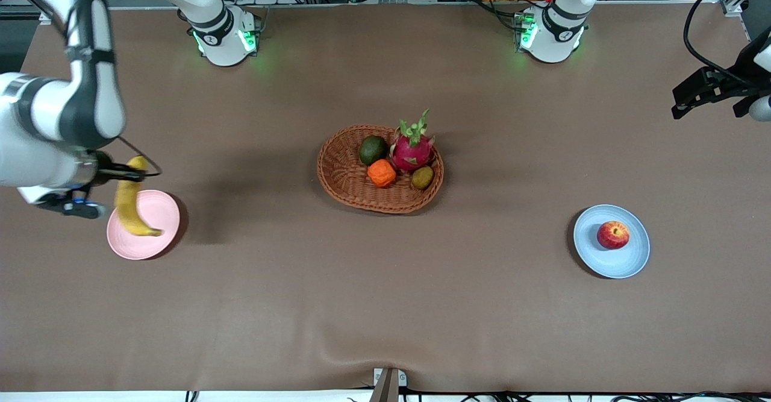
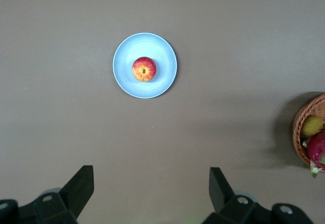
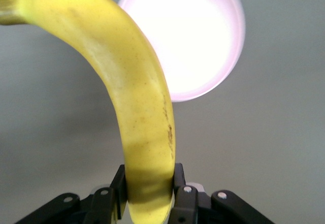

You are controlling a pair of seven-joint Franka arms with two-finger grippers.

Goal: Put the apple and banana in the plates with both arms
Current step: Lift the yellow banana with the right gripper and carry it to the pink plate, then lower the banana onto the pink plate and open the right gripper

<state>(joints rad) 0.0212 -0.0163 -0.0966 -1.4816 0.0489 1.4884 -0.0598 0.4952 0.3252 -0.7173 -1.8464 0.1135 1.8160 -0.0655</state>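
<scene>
Gripping the banana (image 3: 137, 107), right tool (image 3: 150, 193) partly hidden beneath it.

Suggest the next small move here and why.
Probably lower the right gripper toward the pink plate and release: its jaws are shut on the banana, held above that plate. The apple already sits on the blue plate; the left gripper waits, open.

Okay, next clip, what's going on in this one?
The right gripper has its jaws shut on the banana and holds it over the pink plate. The apple already sits in the blue plate. The left gripper waits up in the air with open jaws. The wicker basket of other fruit sits mid-table.
</scene>
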